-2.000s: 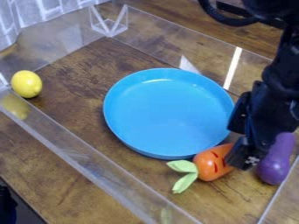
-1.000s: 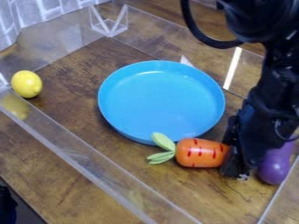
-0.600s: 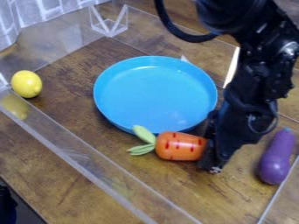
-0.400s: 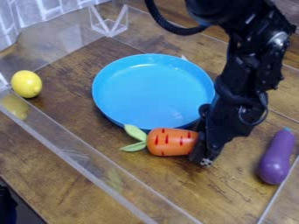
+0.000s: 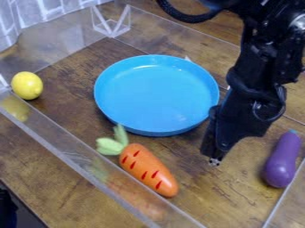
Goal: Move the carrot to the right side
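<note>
The small orange toy carrot (image 5: 149,169), marked with dark cross-stripes and topped with light green leaves, lies on the brown wooden bench (image 5: 74,109) near the clear wall (image 5: 113,176) along the bench's near side. Its leafy end points toward the upper left of the view, its orange tip toward the lower right. Just beyond the leaves sits the round blue plate (image 5: 155,95). The black robot hand (image 5: 215,153) hangs low to the right of the carrot, apart from it, fingers pointing down near the plate's edge; whether it stands wide or narrow I cannot tell, and the carrot is outside its grasp. A long purple toy eggplant (image 5: 283,159) lies at the right, and a yellow toy lemon (image 5: 27,85) at the far left.
</note>
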Tool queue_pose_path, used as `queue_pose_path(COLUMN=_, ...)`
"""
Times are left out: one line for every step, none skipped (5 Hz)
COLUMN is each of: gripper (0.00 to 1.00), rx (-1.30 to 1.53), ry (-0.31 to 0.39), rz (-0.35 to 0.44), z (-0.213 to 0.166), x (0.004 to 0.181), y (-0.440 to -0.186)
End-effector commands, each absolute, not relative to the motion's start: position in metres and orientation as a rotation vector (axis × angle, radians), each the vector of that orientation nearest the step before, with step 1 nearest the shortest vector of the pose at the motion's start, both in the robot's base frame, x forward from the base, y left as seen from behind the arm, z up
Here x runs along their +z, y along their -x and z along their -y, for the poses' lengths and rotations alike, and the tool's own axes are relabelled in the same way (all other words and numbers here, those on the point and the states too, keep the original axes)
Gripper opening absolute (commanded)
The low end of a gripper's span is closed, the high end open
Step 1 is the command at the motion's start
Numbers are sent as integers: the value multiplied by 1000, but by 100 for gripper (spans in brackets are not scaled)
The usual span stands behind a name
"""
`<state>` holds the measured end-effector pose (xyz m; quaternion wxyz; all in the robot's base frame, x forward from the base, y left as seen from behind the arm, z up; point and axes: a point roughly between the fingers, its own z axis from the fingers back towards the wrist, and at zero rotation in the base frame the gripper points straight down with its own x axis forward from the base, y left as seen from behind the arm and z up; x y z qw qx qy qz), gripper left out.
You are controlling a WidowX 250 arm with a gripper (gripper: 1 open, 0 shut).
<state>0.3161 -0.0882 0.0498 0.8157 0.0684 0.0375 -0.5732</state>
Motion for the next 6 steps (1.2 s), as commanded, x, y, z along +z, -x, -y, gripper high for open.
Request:
queue_pose_path(gripper=100, rx=-1262, ry=-160, rz=-6, z=100, x=69, y=-320)
queue_pose_path(gripper=100, rx=-1292, ry=-159, rz=-6, z=93, x=56, y=-322)
queue_pose_path(gripper=100, rx=-1319, ry=-159, rz=-9, z=84, x=42, y=-324)
queue_pose_path(gripper=100, rx=-1343, ry=-153, rz=-9, z=74, x=31, y=-326)
queue_pose_path(gripper=100, rx=-1376, ry=-145, rz=-7, z=76, x=27, y=-327)
queue_pose_path(gripper=0, rx=-1412, ry=-139, rz=-5, z=79, x=25, y=-329)
